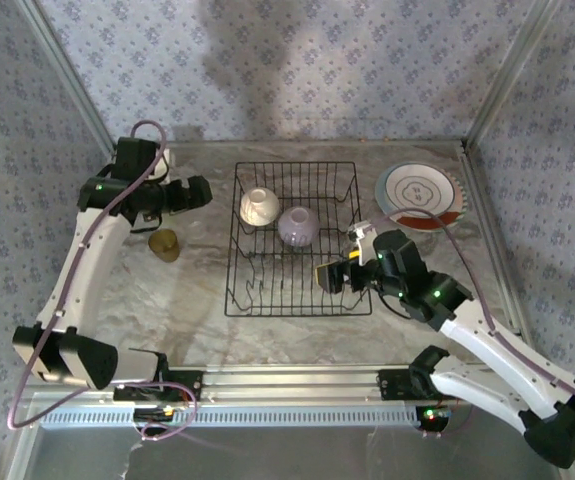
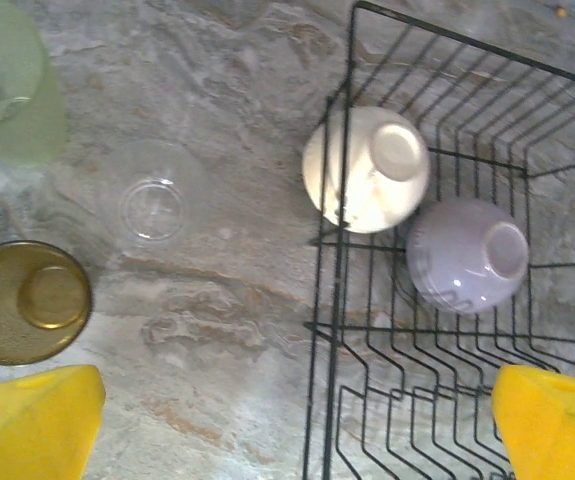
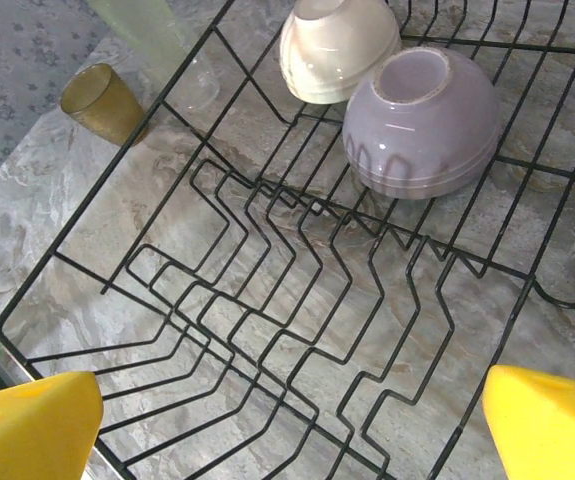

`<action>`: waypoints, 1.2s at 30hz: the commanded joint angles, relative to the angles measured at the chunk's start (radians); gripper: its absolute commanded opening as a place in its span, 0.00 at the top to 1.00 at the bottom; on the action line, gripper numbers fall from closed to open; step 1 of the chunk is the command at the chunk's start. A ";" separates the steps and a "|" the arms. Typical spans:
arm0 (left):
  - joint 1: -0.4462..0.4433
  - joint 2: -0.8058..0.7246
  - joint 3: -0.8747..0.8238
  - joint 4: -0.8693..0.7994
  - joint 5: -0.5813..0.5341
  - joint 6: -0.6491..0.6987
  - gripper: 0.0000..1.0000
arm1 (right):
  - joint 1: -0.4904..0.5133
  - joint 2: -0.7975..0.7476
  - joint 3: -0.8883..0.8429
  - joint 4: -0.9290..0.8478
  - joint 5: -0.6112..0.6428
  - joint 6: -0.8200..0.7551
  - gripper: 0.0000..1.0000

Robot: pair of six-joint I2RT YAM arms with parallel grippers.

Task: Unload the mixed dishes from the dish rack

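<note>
Glossy cream bowl [image 1: 258, 206] and ribbed lilac bowl [image 1: 298, 227] sit upturned at 12 o'clock in the black wire rack [image 1: 297, 313], left hand [image 1: 205, 192] and right hand [image 1: 330, 276] both spread.

**Colours and patterns as I see them from the remote station**

I read the dish rack [image 1: 297, 240] as black wire. The cream bowl [image 2: 367, 170] is plain. The lilac bowl [image 2: 467, 252] bears paler scalloped lines. The cup [image 2: 27, 300] is olive-brown. The plate [image 1: 412, 188] has a white face, a dark ring, a striped grey rim and a red-orange edge band. The surface [image 1: 187, 300] is marbled grey-beige. The left tool [image 2: 292, 430] and right tool [image 3: 287, 420] carry yellow pads [image 2: 29, 425].
</note>
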 commanded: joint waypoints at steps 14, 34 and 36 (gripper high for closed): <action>-0.285 -0.065 -0.129 0.144 0.063 -0.021 0.01 | -0.030 0.237 0.201 -0.152 0.088 -0.003 0.00; -0.337 -0.453 -0.622 0.747 0.277 -0.076 0.01 | -0.138 0.656 0.500 -0.139 0.085 -0.055 0.00; -0.336 -0.485 -0.644 0.760 0.280 -0.072 0.01 | -0.138 0.697 0.536 -0.144 0.104 -0.064 0.00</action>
